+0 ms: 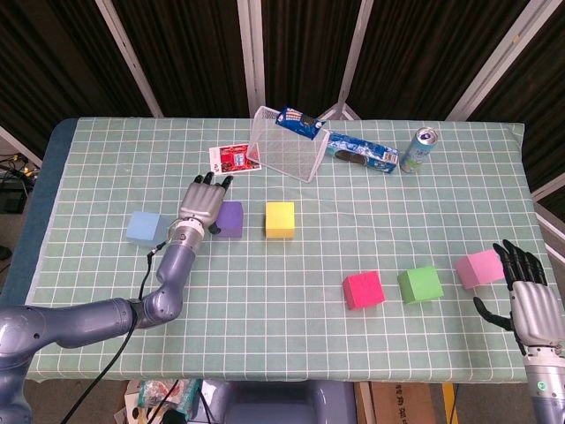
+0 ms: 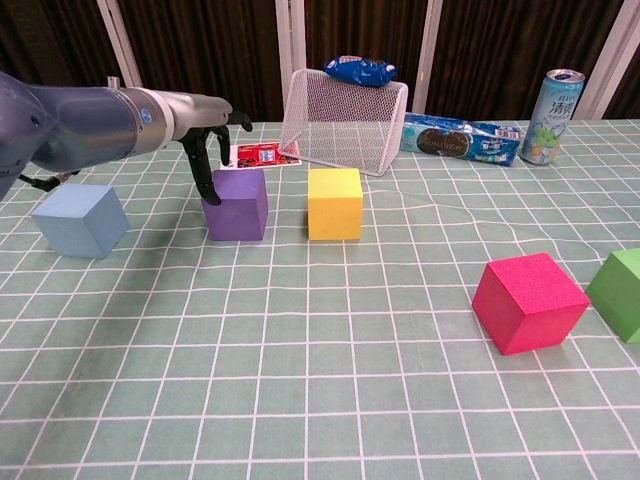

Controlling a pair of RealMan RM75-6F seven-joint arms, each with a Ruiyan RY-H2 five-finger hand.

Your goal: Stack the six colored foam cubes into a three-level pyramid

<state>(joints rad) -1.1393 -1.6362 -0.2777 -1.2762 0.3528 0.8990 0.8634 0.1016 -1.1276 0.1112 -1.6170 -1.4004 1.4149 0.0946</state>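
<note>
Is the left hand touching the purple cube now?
Touching. In the chest view, the left hand has a finger resting against the upper left edge of the purple cube, with no gap visible.

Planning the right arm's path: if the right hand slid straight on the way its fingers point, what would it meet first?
Probably nothing soon. The right hand points toward the table's far edge, and the pink cube lies just to its left, seemingly off that line. Depth is unclear, so a brush against the cube can't be ruled out.
</note>
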